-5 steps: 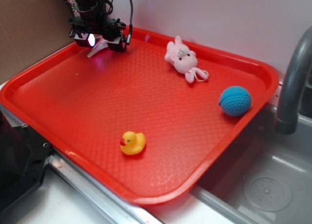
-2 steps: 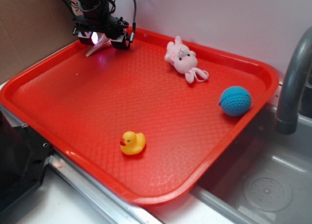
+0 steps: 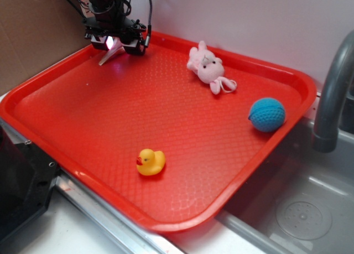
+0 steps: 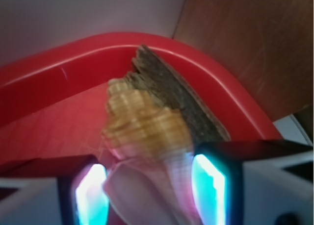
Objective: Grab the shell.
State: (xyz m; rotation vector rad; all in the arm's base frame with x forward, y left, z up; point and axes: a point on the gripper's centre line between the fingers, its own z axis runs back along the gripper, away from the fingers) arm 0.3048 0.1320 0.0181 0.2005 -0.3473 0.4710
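Observation:
The cream-tan spiral shell (image 3: pixel 110 55) is at the tray's back-left corner, directly under my gripper (image 3: pixel 117 43), with its thin point slanting down-left to the tray floor. In the wrist view the shell (image 4: pixel 142 127) fills the gap between the two glowing pads. Its ridged wide end sticks out ahead of them, and both pads press on its sides. My gripper (image 4: pixel 149 190) is shut on it.
A flat grey-brown piece (image 4: pixel 181 97) lies against the corner rim just behind the shell. On the red tray (image 3: pixel 166 223) are a yellow duck (image 3: pixel 150 161), a pink bunny (image 3: pixel 207 67) and a blue ball (image 3: pixel 266 114). A grey faucet (image 3: pixel 332 99) and sink (image 3: pixel 298 210) are on the right.
My gripper has shifted slightly back toward the tray's corner and its fingers have drawn closer together around the shell. The other toys have not moved.

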